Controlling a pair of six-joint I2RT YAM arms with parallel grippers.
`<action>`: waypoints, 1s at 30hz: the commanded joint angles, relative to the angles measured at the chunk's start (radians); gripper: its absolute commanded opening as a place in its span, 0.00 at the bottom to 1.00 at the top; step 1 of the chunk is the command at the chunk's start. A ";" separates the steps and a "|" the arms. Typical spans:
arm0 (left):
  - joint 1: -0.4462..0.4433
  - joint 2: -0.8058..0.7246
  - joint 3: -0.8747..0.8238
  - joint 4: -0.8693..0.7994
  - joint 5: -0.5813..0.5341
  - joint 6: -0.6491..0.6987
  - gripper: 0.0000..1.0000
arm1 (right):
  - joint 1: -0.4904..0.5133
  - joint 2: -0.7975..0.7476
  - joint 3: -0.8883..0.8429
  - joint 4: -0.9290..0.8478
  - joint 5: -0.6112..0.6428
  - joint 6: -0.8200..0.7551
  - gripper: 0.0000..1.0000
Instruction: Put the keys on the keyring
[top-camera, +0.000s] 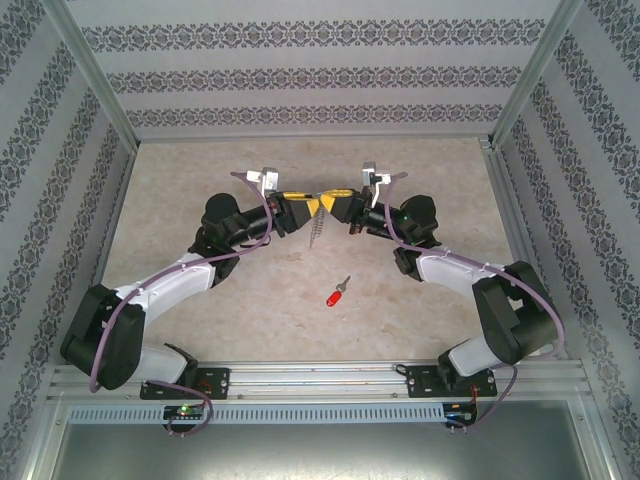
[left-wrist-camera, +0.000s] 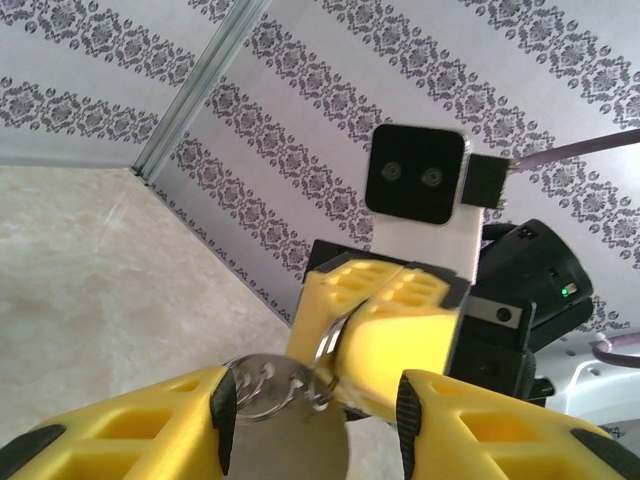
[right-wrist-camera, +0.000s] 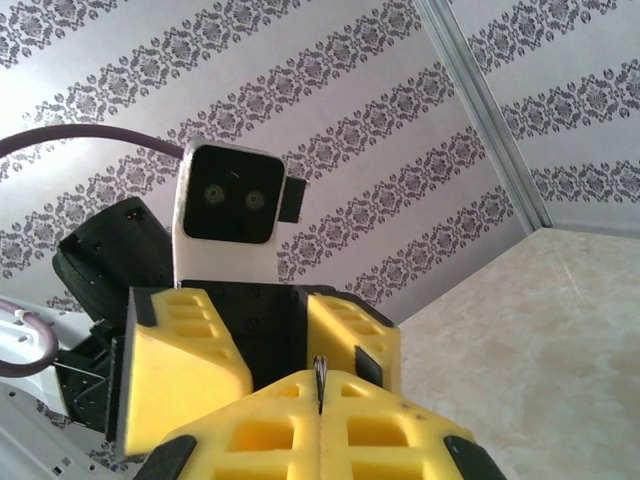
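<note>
Patterned walls (top-camera: 300, 80) enclose a pale mottled desk (top-camera: 170, 200). Item one: key (top-camera: 335, 297), red head, short silver shaft, lying flat and free toward the desk's near edge. Its long axis runs diagonally, with the shaft pointing away and to the right. Item two: keyring (left-wrist-camera: 272, 388), held above the desk, well behind the key. Right fingers (right-wrist-camera: 270, 430) are pressed together, pinching the keyring's edge. Left fingers (left-wrist-camera: 140, 425) are spread either side of it, with no evident grip. The key lies roughly midway between both; the right arm, once the left grips the keyring, looks likelier to fetch it.
</note>
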 joint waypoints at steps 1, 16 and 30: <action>0.003 0.004 0.028 0.098 0.020 -0.028 0.47 | 0.012 0.012 0.031 0.078 -0.011 0.010 0.00; 0.002 0.073 0.032 0.173 0.045 -0.081 0.40 | 0.009 0.034 0.032 0.106 -0.014 0.025 0.00; 0.004 0.093 0.050 0.196 0.051 -0.089 0.15 | 0.008 0.046 0.021 0.106 -0.026 0.024 0.00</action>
